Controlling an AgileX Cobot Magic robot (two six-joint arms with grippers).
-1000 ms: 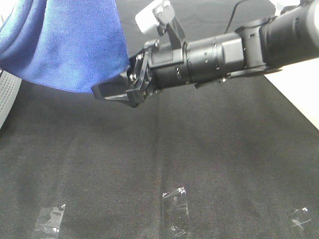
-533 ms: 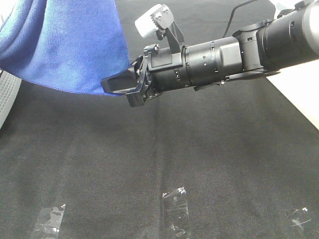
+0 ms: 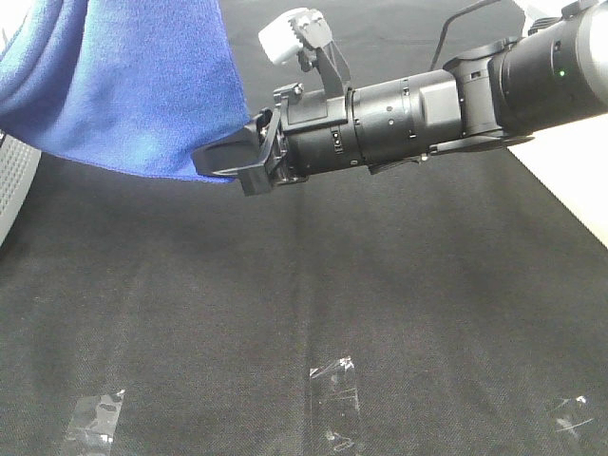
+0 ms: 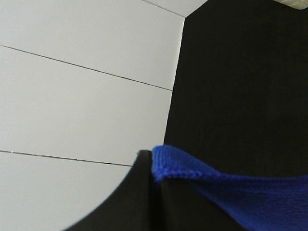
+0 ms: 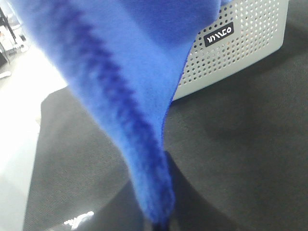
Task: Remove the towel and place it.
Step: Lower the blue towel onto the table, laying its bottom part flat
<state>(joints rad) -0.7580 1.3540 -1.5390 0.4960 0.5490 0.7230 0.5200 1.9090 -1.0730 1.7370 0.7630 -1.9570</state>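
The blue towel [image 3: 133, 85] hangs above the table at the upper left of the exterior view, its top out of frame. My right gripper [image 3: 217, 161] reaches across from the right and is shut on the towel's lower right edge. In the right wrist view the towel [image 5: 120, 96] drapes down into the fingertips at the picture's bottom, where the gripper [image 5: 159, 225] barely shows. In the left wrist view my left gripper [image 4: 147, 166] is shut on a stitched corner of the towel [image 4: 178, 166]. The left arm is outside the exterior view.
A black cloth [image 3: 380, 304] covers the table under the towel. A white perforated basket [image 5: 231, 43] stands at the far left [image 3: 11, 180]. Clear tape pieces [image 3: 334, 380] lie near the front edge. Bare white table [image 3: 570, 161] shows at the right.
My right gripper's jaws have shut on the towel's lower edge. The left gripper's hold is unchanged.
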